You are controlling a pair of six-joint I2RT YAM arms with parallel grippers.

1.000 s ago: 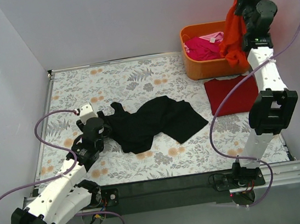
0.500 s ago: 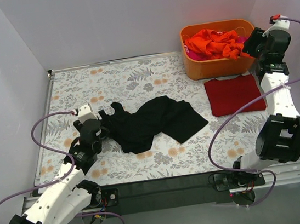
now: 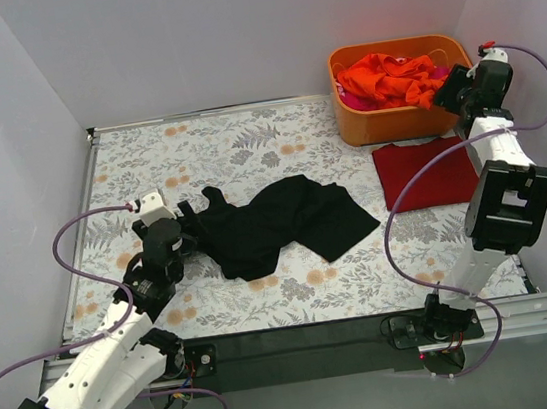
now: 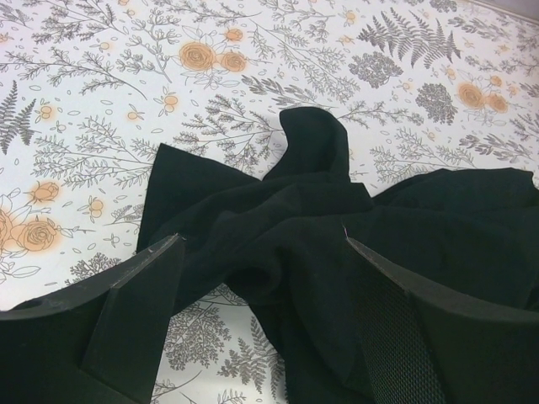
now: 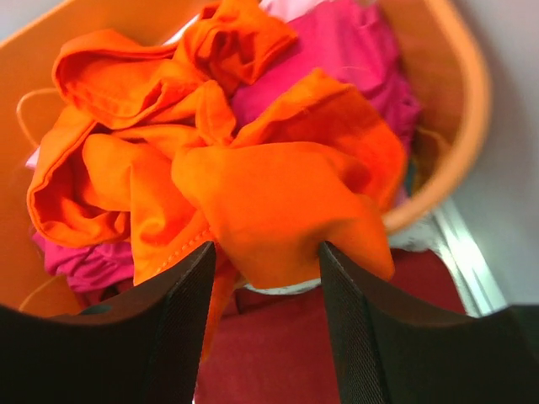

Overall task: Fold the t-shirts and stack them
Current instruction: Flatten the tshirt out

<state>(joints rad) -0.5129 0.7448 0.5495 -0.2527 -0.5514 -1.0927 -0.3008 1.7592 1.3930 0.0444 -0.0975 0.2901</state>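
Observation:
A large black t-shirt (image 3: pixel 281 224) lies crumpled on the tablecloth, left of centre. My left gripper (image 3: pixel 184 228) is open at the shirt's left end, and in the left wrist view (image 4: pixel 261 242) a fold of the black t-shirt (image 4: pixel 320 244) lies between its spread jaws. A folded dark red t-shirt (image 3: pixel 431 176) lies flat at the right. An orange t-shirt (image 3: pixel 388 76) and a pink t-shirt (image 3: pixel 353 100) lie bunched in the tub. My right gripper (image 3: pixel 446 93) is open at the tub's right front. A hanging lobe of the orange t-shirt (image 5: pixel 278 194) sits between its tips (image 5: pixel 265 249).
The rigid orange plastic tub (image 3: pixel 384 125) stands at the back right, its rim (image 5: pixel 468 93) close ahead of my right gripper. The dark red t-shirt (image 5: pixel 278 358) lies just below that gripper. The floral tablecloth (image 3: pixel 246 148) covers the table. White walls enclose the back and sides.
My right gripper held the orange t-shirt high over the tub, then let it drop in. The arm came down low beside the tub. My left gripper stayed by the black t-shirt.

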